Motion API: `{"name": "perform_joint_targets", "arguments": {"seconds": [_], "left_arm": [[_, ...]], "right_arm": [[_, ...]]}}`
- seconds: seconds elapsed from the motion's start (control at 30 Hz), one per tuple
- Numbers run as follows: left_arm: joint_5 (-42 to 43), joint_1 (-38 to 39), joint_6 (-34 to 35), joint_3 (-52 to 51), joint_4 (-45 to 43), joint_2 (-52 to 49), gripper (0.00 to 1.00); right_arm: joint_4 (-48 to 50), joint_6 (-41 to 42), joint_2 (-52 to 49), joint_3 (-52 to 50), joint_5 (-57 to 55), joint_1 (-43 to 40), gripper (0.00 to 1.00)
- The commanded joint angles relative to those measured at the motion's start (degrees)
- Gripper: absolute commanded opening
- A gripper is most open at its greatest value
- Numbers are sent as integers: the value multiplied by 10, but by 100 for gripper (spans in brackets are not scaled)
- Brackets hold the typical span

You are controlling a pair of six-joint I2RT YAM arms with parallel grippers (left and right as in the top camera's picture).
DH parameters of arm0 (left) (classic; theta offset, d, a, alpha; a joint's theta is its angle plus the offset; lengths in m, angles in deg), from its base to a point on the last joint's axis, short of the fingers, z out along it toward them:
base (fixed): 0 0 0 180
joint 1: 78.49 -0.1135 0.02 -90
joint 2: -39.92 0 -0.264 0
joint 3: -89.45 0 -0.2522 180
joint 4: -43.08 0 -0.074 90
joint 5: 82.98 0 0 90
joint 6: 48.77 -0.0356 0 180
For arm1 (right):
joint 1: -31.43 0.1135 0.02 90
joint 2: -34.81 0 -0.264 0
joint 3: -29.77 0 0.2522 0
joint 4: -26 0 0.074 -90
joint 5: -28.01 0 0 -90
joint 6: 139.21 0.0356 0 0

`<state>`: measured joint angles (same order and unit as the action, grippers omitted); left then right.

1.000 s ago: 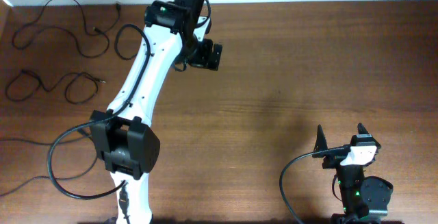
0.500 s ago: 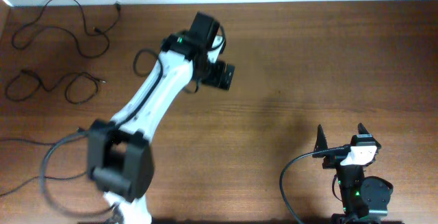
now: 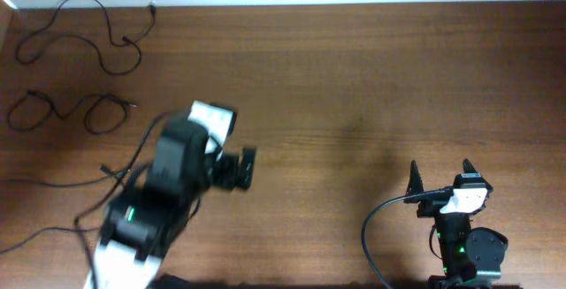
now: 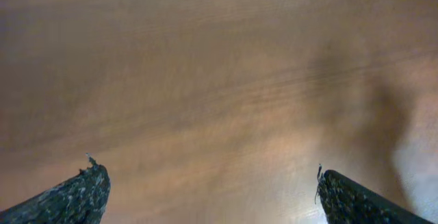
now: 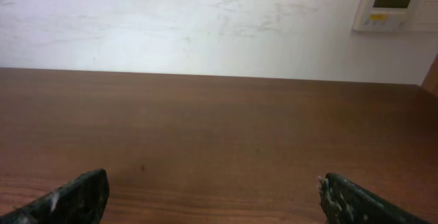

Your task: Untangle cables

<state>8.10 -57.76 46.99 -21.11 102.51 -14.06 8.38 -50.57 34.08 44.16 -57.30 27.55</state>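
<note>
Left tool (image 3: 246, 167) hangs spread and empty over bare counter (image 3: 354, 86); cables (image 3: 108, 24) lie apart far-left, so I judge only parking remains.

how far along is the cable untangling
Done: the upper cable and lower cable lie apart at the far left of the table. In hand: nothing; left gripper and right gripper are open and empty. Left: maybe straightening each cable's own loops.
</note>
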Motion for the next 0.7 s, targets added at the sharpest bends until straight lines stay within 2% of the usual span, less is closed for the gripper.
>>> {"name": "perform_joint_targets", "arguments": {"seconds": [0.0, 0.3, 0.67], "left_arm": [[12, -4, -7, -74, -6, 119, 99], [6, -7, -7, -121, 9, 257, 99], [41, -124, -7, -255, -16, 377, 99]], "right_arm": [[-4, 1, 5, -3, -5, -3, 98], [-4, 1, 5, -3, -5, -3, 98], [-4, 1, 5, -3, -5, -3, 98]]}}
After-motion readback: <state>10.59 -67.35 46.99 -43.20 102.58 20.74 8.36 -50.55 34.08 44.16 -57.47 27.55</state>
